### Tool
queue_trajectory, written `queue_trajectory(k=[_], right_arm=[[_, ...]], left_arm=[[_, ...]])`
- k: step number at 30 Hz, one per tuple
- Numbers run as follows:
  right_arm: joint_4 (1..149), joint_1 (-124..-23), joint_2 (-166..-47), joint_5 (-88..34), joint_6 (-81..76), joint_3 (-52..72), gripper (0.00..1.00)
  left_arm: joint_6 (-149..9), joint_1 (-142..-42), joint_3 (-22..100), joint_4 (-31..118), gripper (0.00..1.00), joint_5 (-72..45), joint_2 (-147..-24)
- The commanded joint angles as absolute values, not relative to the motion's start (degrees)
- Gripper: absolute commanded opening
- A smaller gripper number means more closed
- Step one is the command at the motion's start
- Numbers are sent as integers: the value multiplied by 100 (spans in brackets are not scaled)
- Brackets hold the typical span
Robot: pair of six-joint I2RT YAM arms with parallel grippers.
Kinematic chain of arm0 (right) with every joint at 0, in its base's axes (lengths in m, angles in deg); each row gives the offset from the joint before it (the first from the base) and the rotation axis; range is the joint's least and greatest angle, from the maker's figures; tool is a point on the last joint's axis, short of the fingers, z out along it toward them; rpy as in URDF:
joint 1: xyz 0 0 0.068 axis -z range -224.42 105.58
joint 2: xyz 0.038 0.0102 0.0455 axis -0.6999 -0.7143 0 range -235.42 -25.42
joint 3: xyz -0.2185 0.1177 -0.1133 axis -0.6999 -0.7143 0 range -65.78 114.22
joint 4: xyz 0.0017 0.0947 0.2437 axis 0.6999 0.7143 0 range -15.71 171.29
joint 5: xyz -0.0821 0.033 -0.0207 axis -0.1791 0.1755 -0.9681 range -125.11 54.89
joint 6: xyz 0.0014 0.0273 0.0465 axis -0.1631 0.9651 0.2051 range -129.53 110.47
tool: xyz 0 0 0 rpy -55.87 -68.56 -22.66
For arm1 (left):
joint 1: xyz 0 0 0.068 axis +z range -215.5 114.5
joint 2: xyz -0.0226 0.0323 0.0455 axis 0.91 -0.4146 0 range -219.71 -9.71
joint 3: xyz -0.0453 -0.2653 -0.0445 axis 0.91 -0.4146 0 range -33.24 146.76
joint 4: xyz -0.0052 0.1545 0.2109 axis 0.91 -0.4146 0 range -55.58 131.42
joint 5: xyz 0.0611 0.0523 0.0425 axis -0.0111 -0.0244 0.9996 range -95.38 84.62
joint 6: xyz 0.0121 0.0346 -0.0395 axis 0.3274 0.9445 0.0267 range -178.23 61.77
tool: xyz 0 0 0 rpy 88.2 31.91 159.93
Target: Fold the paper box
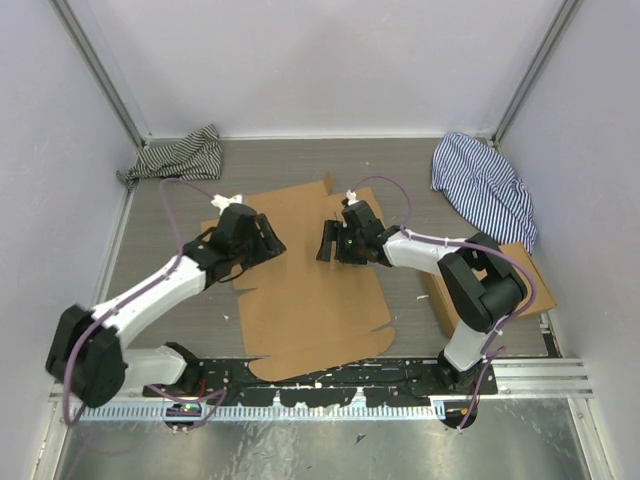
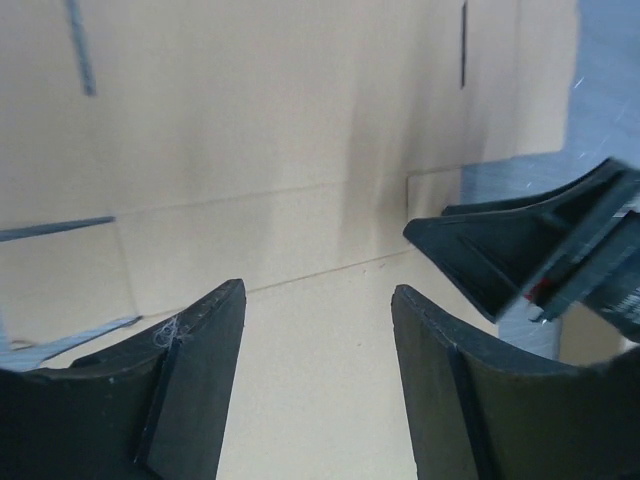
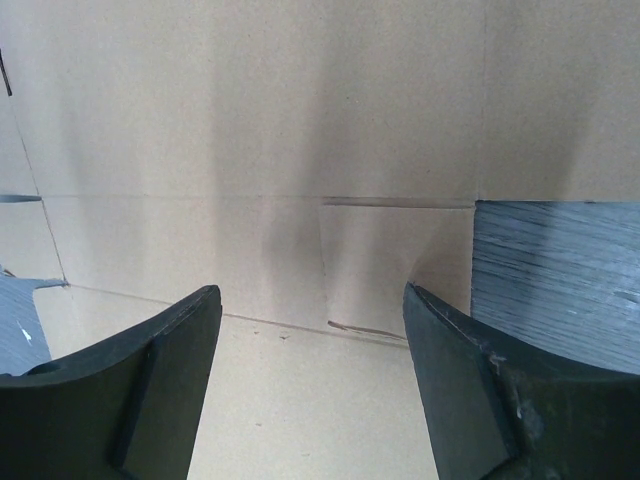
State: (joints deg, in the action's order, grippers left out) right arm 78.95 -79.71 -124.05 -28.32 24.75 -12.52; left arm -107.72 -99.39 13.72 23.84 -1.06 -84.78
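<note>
The paper box (image 1: 310, 290) is one large brown die-cut cardboard sheet lying mostly flat on the grey table, with flaps and slits at its edges. My left gripper (image 1: 268, 240) is open over its left part, jaws facing right; cardboard (image 2: 300, 180) fills the left wrist view, and my right gripper's fingers (image 2: 520, 245) show there at the right. My right gripper (image 1: 330, 243) is open over the sheet's upper middle, jaws facing left. The right wrist view shows creased cardboard (image 3: 250, 150) with a small flap (image 3: 385, 265) and bare table (image 3: 555, 280). Neither gripper holds anything.
A second brown cardboard box (image 1: 530, 285) lies at the right, partly under my right arm. A dark striped cloth (image 1: 180, 155) is at the back left, a blue striped cloth (image 1: 485, 185) at the back right. White walls enclose the table.
</note>
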Motion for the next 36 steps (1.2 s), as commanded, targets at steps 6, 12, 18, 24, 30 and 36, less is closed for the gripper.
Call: queue_trajectory(k=[6, 12, 18, 24, 30, 36], right_arm=[[8756, -8097, -12989, -2645, 2486, -1471, 79], [8769, -8098, -12972, -2654, 2475, -1462, 79], [8765, -8096, -12963, -2647, 2502, -1453, 79], [8765, -8098, -12948, -2628, 2493, -1461, 79], [8756, -8097, -12939, -2615, 2503, -1489, 79], [8748, -8098, -12939, -2615, 2513, -1484, 79]], left_arm=[[-10399, -9239, 769, 1259, 72, 503, -7869], [-10183, -9009, 582, 1236, 83, 510, -7784], [-10182, -8895, 139, 1452, 85, 341, -7520], [-10156, -8874, 67, 1847, 84, 216, -7998], [-10097, -8872, 156, 2254, 82, 110, -8548], [-10200, -8873, 307, 2361, 76, -298, -8726]])
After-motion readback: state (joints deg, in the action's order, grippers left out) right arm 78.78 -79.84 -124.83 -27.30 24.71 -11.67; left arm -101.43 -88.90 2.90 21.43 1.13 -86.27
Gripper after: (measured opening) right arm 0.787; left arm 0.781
